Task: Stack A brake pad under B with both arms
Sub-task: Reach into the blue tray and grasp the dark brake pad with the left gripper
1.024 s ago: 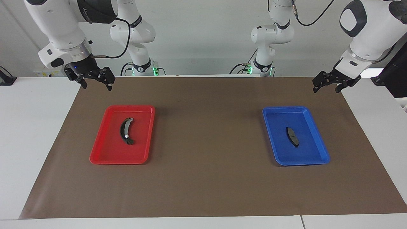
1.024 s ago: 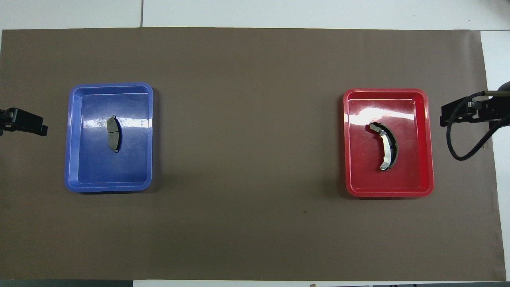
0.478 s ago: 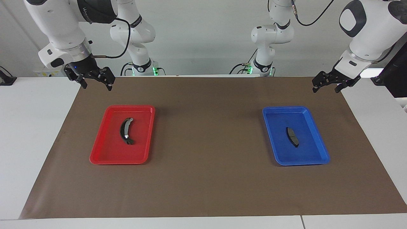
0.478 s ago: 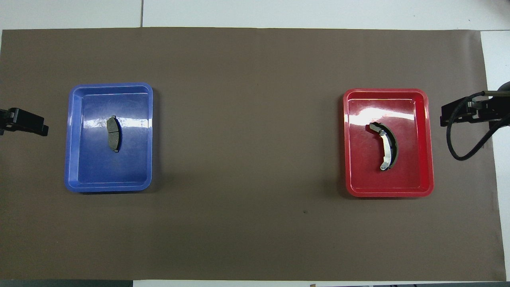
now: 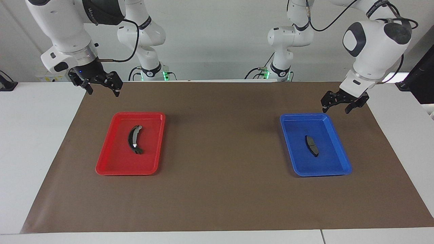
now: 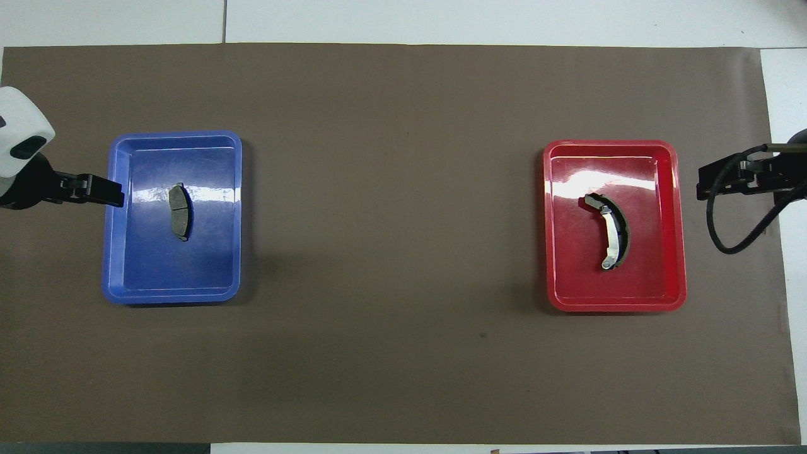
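The A brake pad (image 5: 312,145) (image 6: 180,212), short and dark grey with a groove across it, lies in the blue tray (image 5: 305,116) (image 6: 176,135). B (image 5: 134,139) (image 6: 611,239), the long black crescent with silver patches, lies in the red tray (image 5: 139,114) (image 6: 608,145). My left gripper (image 5: 335,110) (image 6: 104,191) hangs open and empty over the blue tray's rim toward the left arm's end of the table. My right gripper (image 5: 103,92) (image 6: 712,183) waits open and empty over the mat's edge beside the red tray.
A brown mat (image 5: 220,152) covers the white table (image 5: 34,142) and carries both trays, set wide apart. A black cable loop (image 6: 725,233) hangs by the right gripper. A dark object (image 5: 422,78) stands at the left arm's end of the table.
The left arm has swung in and come down from the mat's edge to the blue tray's rim. The right arm and both pads have not moved.
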You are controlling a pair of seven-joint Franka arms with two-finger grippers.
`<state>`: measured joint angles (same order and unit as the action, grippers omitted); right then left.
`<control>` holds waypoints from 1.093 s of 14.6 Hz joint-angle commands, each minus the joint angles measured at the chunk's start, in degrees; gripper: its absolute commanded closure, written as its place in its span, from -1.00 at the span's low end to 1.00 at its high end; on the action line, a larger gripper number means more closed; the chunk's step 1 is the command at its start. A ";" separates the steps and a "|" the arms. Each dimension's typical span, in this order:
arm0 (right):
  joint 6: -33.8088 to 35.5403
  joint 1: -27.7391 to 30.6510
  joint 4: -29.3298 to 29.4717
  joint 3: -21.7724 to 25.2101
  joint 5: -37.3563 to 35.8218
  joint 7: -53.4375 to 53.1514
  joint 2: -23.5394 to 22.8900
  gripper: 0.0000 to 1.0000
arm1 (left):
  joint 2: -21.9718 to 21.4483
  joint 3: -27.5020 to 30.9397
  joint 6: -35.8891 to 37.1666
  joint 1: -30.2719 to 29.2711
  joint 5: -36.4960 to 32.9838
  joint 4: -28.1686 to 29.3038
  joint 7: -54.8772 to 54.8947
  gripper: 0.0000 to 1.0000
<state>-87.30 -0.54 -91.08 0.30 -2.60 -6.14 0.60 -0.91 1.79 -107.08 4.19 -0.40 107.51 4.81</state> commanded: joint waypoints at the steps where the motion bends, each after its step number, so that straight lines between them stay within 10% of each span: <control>1: -0.68 0.63 0.02 -0.30 -0.30 1.22 0.02 -1.00 | -0.76 0.32 -10.74 1.43 0.49 9.19 -2.26 -0.90; 16: -0.68 0.72 -0.24 -0.30 -0.39 1.22 0.11 -1.00 | 13.30 0.41 -38.99 0.99 0.49 20.82 -7.63 -0.91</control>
<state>-87.30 -0.46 -91.09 0.30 -2.60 -6.14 0.60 11.58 1.82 -143.83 4.99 -0.36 128.02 -2.25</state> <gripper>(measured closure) 0.000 0.044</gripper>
